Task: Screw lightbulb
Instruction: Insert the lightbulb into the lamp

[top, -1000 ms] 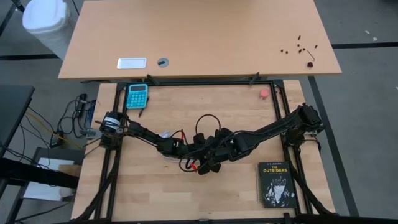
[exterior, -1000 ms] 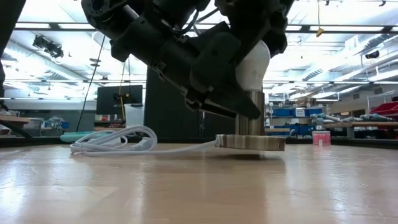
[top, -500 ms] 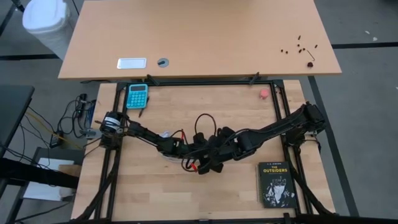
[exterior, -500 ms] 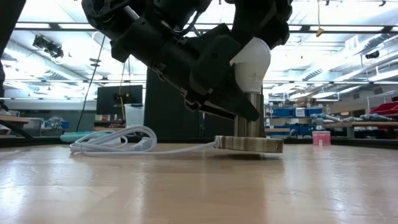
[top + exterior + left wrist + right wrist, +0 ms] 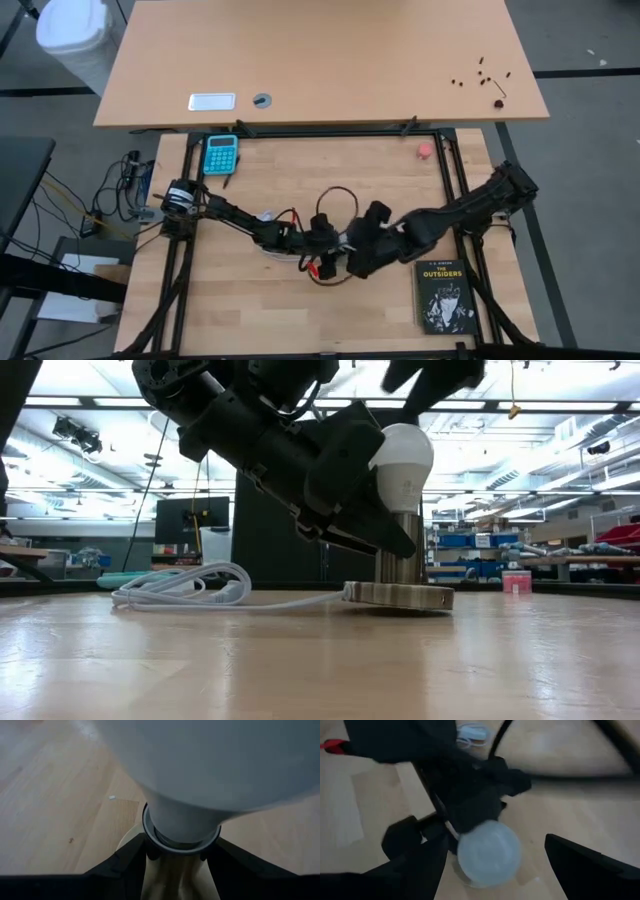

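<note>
1. Right now the bulb (image 5: 403, 460) is a small frosted white pear shape, its round end up and its narrow neck down in a silvery metal sleeve.
2. That sleeve rises from the socket (image 5: 400, 594), a flat round silvery disc lying on the tabletop (image 5: 320, 660) near its middle; the bulb stands upright in it.
3. From the left wrist the bulb (image 5: 200, 775) fills most of the view, with a grey ring where its neck meets the sleeve.
4. From the right wrist the bulb (image 5: 489, 852) shows as a pale round dome seen from above.
5. A white cord (image 5: 185, 585) runs from the socket and lies coiled on the tabletop beside it.
6. The left gripper (image 5: 385, 540) has its jaws partly closed around the sleeve just under the bulb.
7. The right gripper (image 5: 492, 870) hangs above the bulb with its jaws wide, one on each side, and not touching it.
8. A black book (image 5: 444, 296) lies flat near the right front corner; its cover reads "THE OUTSIDERS".
9. A blue calculator (image 5: 221, 153) lies at the rear left, its keys too small to read.
10. A small pink-red round thing (image 5: 425, 150) sits at the rear right.
11. Faint print on the bulb's side in the low view cannot be read.
</note>
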Tool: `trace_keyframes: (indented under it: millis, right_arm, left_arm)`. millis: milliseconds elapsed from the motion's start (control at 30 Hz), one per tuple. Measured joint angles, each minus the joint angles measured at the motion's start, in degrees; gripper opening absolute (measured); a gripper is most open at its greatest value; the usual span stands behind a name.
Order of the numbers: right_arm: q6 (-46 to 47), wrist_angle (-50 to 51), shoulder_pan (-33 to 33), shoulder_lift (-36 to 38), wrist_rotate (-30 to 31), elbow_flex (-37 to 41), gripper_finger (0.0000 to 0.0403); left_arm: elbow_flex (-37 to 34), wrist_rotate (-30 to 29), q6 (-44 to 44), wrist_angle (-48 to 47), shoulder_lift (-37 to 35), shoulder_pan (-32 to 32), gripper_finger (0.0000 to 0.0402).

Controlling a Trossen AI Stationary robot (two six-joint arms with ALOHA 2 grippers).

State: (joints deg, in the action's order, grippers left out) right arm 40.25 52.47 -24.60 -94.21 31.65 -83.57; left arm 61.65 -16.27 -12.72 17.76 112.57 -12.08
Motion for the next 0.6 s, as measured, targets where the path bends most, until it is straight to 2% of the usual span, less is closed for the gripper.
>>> trace_keyframes:
  millis: [67, 333, 600]
  right_arm:
    - [1.9, 2.4, -1.6, 0.6, 2.1, 0.0, 0.0343]
    - [7.6, 6.5, -5.0, 0.7, 2.2, 3.7, 0.0334]
    - [6.9, -4.4, -6.2, 0.7, 2.6, 15.3, 0.0321]
  left_arm:
    - [0.0, 0.0, 0.0, 0.0, 0.0, 0.0, 0.0193]
    - [0.0, 0.0, 0.0, 0.0, 0.0, 0.0, 0.0193]
    - [0.0, 0.5, 0.0, 0.1, 0.0, 0.0, 0.0193]
